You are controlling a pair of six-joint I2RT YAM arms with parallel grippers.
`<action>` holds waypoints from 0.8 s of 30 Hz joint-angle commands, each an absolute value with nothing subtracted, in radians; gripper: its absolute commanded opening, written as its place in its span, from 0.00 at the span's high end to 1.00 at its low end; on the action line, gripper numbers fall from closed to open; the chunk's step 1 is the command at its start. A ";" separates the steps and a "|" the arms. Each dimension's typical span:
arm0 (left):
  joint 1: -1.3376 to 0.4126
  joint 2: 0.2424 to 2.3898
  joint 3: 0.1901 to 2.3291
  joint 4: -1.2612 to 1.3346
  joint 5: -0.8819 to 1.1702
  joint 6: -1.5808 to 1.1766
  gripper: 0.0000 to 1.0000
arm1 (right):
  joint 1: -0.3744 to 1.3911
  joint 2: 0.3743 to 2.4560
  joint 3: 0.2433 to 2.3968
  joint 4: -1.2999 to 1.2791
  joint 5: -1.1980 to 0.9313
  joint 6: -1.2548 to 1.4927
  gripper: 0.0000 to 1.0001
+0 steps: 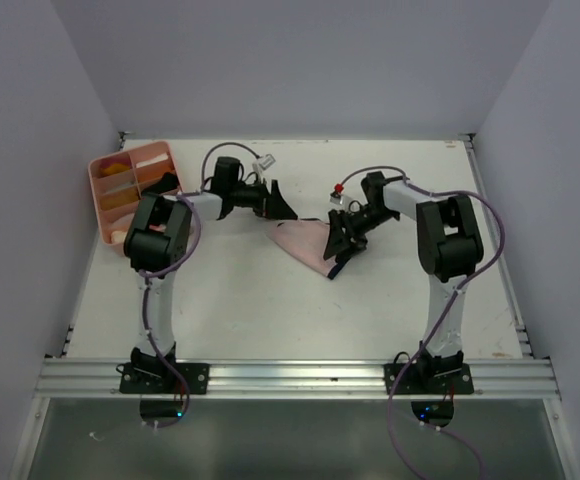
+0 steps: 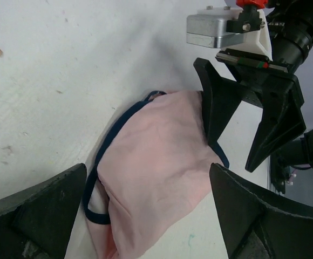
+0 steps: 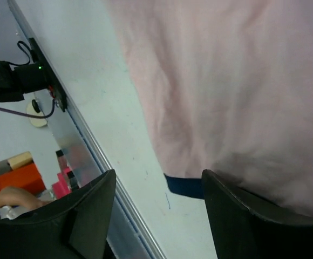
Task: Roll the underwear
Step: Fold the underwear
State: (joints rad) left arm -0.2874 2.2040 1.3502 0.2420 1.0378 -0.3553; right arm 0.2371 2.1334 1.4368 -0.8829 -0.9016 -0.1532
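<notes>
Pink underwear point(image 2: 145, 135), dark-edged: we find it loose under the spread left gripper point(image 2: 148, 168), with the right gripper point(image 3: 157, 175) spread opposite. Likely risk: jaws catch one layer, skewing the roll.

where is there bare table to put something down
Freest: the near strip of table between the pink underwear and the near edge. Also the far right corner. Crowded: the centre, where the left gripper and right gripper sit at the underwear, and the far left corner with the tray.

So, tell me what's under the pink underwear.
The pink underwear lies on the white table; only tabletop shows around it. Whatever is beneath the cloth is covered.
</notes>
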 commanded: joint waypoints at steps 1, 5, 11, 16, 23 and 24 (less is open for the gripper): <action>-0.244 2.034 1.433 0.169 1.025 -0.241 0.00 | 0.235 1.982 1.490 -0.934 -0.905 -0.184 0.30; -0.245 1.962 1.444 0.029 1.011 -0.199 0.00 | 0.271 1.901 1.434 -0.833 -0.968 -0.109 0.28; -0.256 1.887 1.192 0.316 0.971 -0.502 0.00 | 0.321 1.841 1.223 -0.439 -1.028 0.191 0.30; -0.331 1.899 1.152 0.373 0.988 -0.597 0.00 | 0.348 1.827 1.026 -0.007 -1.037 0.507 0.25; -0.376 2.008 1.143 0.474 0.974 -0.759 0.00 | 0.353 1.874 0.936 0.301 -1.000 0.724 0.15; -0.373 2.028 1.138 0.479 0.965 -0.767 0.00 | 0.354 1.885 0.928 0.313 -0.991 0.739 0.14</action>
